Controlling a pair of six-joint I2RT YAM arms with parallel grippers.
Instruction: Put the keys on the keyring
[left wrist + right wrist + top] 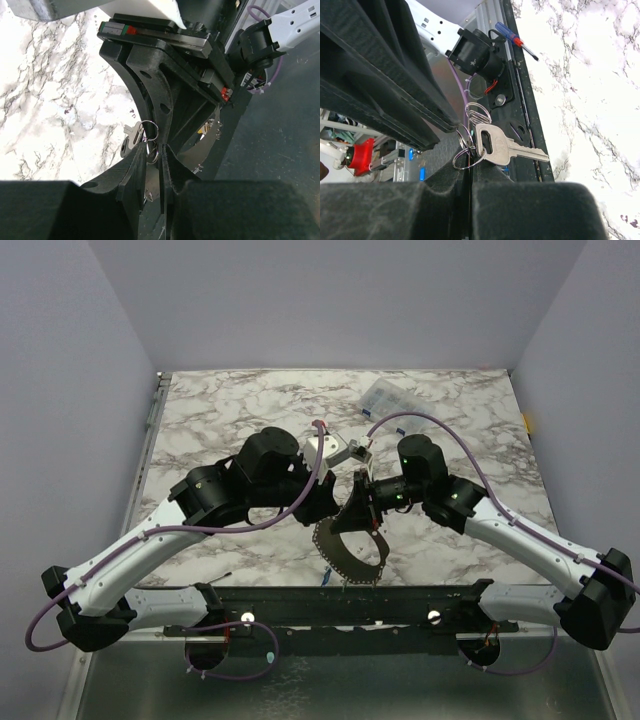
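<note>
Marble desk (220, 410) under left end effector (155, 166) and right end effector (470, 183), only the right pinching thin keyring (468, 141); key (493, 145) looks light, slippery; hold its head.

Marble tabletop (220, 420) w/ pale lilac walls (340, 300).

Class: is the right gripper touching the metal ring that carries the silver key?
Touching. The right wrist view shows the ring pinched in the shut right gripper, the silver key hanging from it.
</note>
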